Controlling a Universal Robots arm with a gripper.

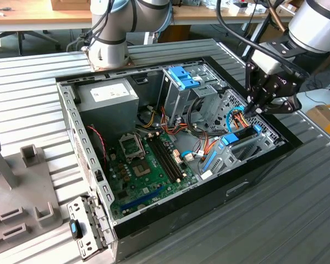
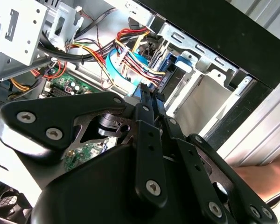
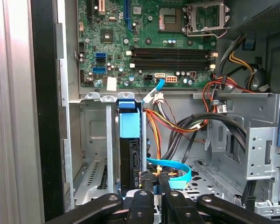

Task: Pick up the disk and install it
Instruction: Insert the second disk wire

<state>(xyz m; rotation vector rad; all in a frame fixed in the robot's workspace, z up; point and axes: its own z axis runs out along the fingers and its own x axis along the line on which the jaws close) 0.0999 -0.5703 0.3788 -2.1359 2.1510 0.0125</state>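
In the bay by the case wall (image 1: pixel 275 157), disk (image 3: pixel 129 154) stands edge-up, cables (image 3: pixel 177 126) crowding one side; hand (image 3: pixel 153 186) fingers together, tips hidden.

Light-blue-railed, seemingly dark disk (image 3: pixel 129 140)

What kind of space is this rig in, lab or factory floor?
Most likely a robotics lab or test workshop: an open computer case lies on a ribbed metal table, a wooden workbench stands behind, and a cardboard box sits at the exterior view's right.
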